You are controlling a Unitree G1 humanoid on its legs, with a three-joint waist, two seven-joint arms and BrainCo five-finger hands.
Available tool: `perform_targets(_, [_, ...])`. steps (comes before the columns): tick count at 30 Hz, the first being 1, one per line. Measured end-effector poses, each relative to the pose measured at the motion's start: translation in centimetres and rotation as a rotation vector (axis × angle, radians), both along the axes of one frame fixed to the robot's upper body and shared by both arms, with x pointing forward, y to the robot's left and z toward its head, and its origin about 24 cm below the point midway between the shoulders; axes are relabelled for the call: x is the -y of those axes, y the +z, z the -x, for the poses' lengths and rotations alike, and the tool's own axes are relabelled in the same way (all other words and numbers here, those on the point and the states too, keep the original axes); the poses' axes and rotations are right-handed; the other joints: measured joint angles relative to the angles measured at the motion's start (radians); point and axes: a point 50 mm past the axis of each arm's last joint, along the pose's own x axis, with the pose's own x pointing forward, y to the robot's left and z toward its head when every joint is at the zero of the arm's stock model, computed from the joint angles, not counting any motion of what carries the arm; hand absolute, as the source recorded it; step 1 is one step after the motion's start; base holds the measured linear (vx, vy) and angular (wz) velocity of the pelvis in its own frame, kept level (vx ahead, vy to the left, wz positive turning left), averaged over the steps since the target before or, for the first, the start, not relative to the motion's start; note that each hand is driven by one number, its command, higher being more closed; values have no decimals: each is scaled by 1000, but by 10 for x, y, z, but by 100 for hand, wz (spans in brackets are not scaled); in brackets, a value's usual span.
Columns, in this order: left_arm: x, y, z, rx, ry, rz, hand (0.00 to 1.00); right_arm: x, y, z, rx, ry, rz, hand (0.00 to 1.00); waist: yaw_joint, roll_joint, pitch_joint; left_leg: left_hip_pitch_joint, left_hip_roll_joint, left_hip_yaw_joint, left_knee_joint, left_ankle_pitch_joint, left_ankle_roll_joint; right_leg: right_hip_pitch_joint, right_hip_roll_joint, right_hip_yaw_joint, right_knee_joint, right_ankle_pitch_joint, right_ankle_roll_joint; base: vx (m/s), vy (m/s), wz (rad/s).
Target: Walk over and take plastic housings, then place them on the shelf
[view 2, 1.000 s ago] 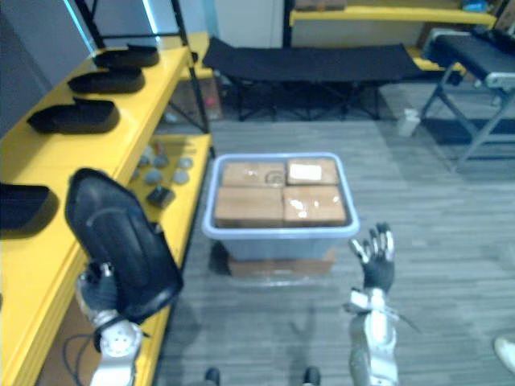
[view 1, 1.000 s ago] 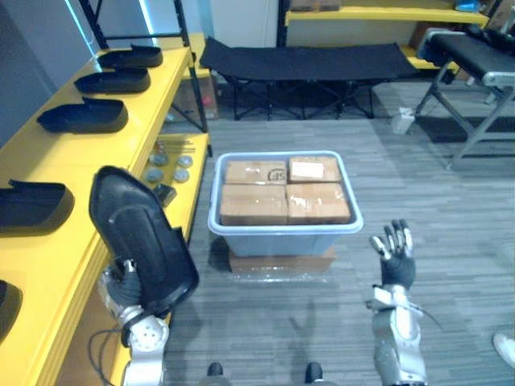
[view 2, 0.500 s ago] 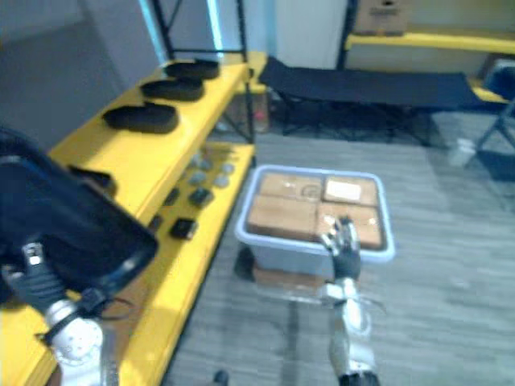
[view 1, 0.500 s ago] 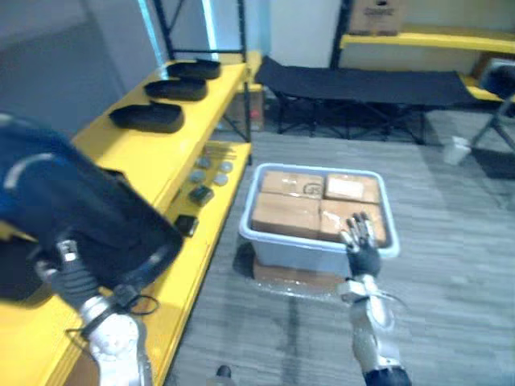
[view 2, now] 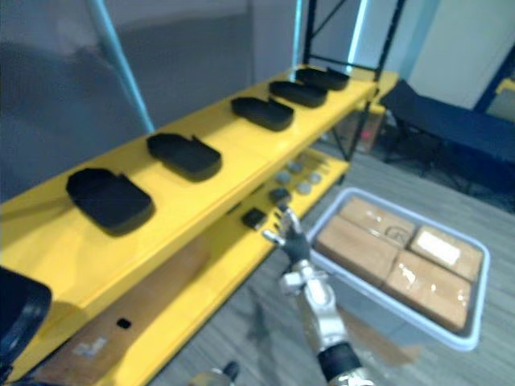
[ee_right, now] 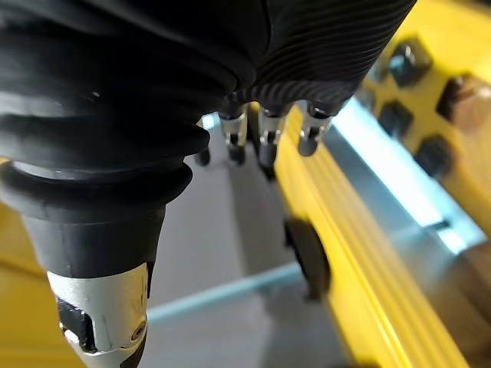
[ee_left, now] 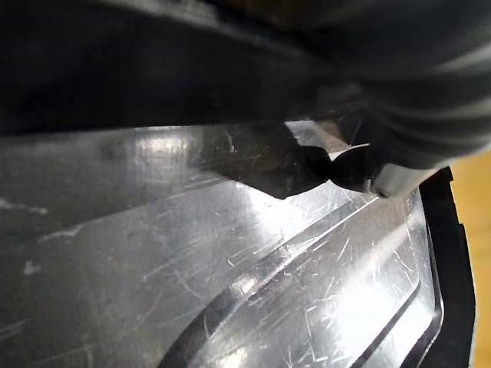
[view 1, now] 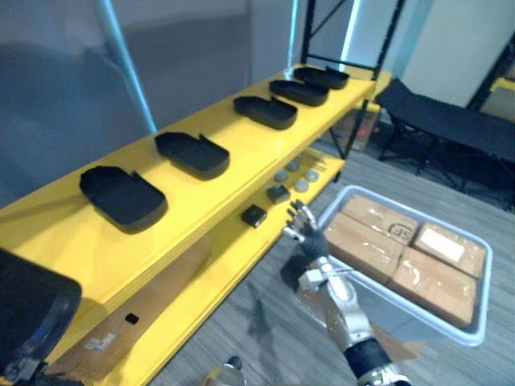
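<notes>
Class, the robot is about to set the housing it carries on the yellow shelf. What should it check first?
1. Carried housing gripped by left hand: ok.
2. Bare stretch of yellow shelf beside the nearest placed housing: ok.
3. Right hand open, empty, low by the lower shelf: ok.
4. Carried housing's height over the shelf top: cannot tell.
5. Bin of boxes out of the path: ok.
</notes>
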Motion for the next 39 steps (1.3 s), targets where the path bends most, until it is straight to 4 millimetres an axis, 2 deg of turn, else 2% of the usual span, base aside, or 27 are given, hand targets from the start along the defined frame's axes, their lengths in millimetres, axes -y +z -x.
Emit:
perform_targets(3, [2,-2,0,21,-16,14,100,-2,-3,3,-10,18,24,0,-3,0,10,-34,-7,-10,29,-6,9,-2,-4,-31,19,-21,1,-51,-10,28])
perform_targets(6, [6,-1,-16,43,-98,12,100,7,-8,6,-34,-12,52,0,-27,-6,16,-101,-21,0,68,0,22,1,-18,-118,42,-41,10,-31,14,80])
perform_targets(8, [8,2,-30,72,-155,8,100,17,-14,9,-56,-61,91,0,-30,-22,44,-119,-42,0,69,26,23,18,-43,-171,94,-51,11,57,44,94])
perform_targets(10, [8,2,-31,72,-160,9,100,22,-14,8,-59,-89,102,0,-27,-23,77,-133,-65,2,84,20,29,12,-75,-170,157,-61,-4,89,241,47])
perform_targets(11, [6,9,-37,64,-181,-22,100,28,-12,9,-49,-123,83,0,-17,-29,101,-133,-71,32,142,-11,78,-54,-133,-28,336,21,-73,148,481,31])
perform_targets(12, [5,11,-36,65,-173,-31,100,28,-7,9,-25,-117,75,0,-15,-28,102,-133,-66,40,152,-22,89,-61,-128,5,335,55,-74,151,503,9])
perform_targets(14, [4,13,-37,69,-171,-40,100,27,-3,8,3,-110,59,0,-15,-36,101,-127,-63,57,152,-30,101,-79,-130,50,357,85,-87,65,143,-20])
perform_targets(16, [3,15,-39,76,-176,-50,100,28,-3,9,2,-118,51,0,-20,-36,103,-111,-67,60,148,-38,102,-94,-137,81,406,120,-102,140,111,42])
perform_targets(17, [-4,57,-68,164,-246,-207,100,32,-1,8,32,-144,23,0,-89,-83,107,-130,-96,78,202,-88,157,-215,-112,293,474,135,-162,607,197,132])
perform_targets(18, [-1,55,-74,190,-250,-183,100,41,6,4,68,-151,52,0,-105,-27,122,-166,-91,199,398,-198,160,-173,-101,325,507,95,-132,766,217,154])
perform_targets(20, [1,54,-79,198,-264,-169,100,48,-1,6,32,-175,61,0,-110,-10,131,-138,-96,184,371,-201,162,-200,-107,400,558,88,-102,513,92,45])
perform_targets(21, [2,54,-79,196,-266,-167,100,48,-2,7,32,-173,63,0,-110,16,130,-138,-86,160,360,-205,172,-213,-80,428,551,5,-94,292,-7,26])
perform_targets(22, [4,55,-83,203,-280,-166,100,49,-1,7,36,-176,62,0,-110,14,128,-141,-85,135,350,-202,168,-231,-52,471,543,-70,-86,161,-37,63])
perform_targets(23, [9,55,-92,227,-315,-154,100,52,2,7,49,-191,59,0,-119,14,128,-150,-89,87,333,-192,155,-246,5,556,481,-130,-55,-50,-69,128])
perform_targets(24, [20,54,-106,252,-383,-130,100,60,11,9,81,-244,48,0,-148,13,127,-154,-101,8,312,-180,124,-226,67,654,386,-161,-25,-99,-90,155])
perform_targets(25, [25,53,-112,258,-417,-119,100,65,14,11,95,-265,42,0,-161,13,127,-150,-105,-27,296,-171,109,-219,84,681,347,-165,-14,-76,-171,178])
perform_targets(26, [31,52,-118,248,-463,-117,100,71,19,11,112,-290,30,0,-173,-2,127,-121,-115,-65,265,-146,91,-202,77,652,289,-168,-12,-52,-248,120])
perform_targets(27, [30,50,-116,232,-463,-115,100,73,20,10,118,-292,20,0,-171,-17,120,-99,-118,-78,251,-138,87,-193,67,634,238,-166,-19,-60,-374,104])
perform_targets(28, [29,49,-114,220,-458,-111,100,75,24,8,134,-293,20,0,-171,-33,108,-98,-126,-87,259,-145,74,-197,61,620,180,-121,-50,-45,-377,60])
perform_targets(29, [29,46,-114,216,-456,-100,100,77,25,7,143,-293,31,0,-174,-35,105,-101,-128,-97,267,-151,62,-199,64,612,179,-137,-25,12,-398,70])
perform_targets(31, [38,29,-109,180,-464,-22,100,90,25,8,147,-304,81,0,-176,34,74,-108,-53,-51,237,-144,41,-181,119,564,155,-122,-59,115,-350,51])
perform_targets(34, [44,28,-109,178,-483,-12,100,103,26,12,157,-345,123,0,-190,77,55,-95,7,59,146,-82,20,-167,139,507,138,-116,-67,82,-178,44])
perform_targets(35, [48,31,-111,194,-502,-22,100,106,29,12,169,-369,132,0,-202,82,53,-78,13,84,110,-55,21,-155,138,486,138,-116,-67,48,-95,43])
perform_targets(38, [53,37,-115,198,-533,-58,100,106,50,14,269,-403,119,0,-206,81,54,-52,12,90,80,-39,22,-139,132,484,134,-116,-67,27,-3,7])
perform_targets(39, [55,37,-117,190,-542,-64,100,103,57,14,308,-413,120,0,-208,70,59,-46,9,106,79,-39,22,-137,127,486,134,-116,-67,-2,32,-13])
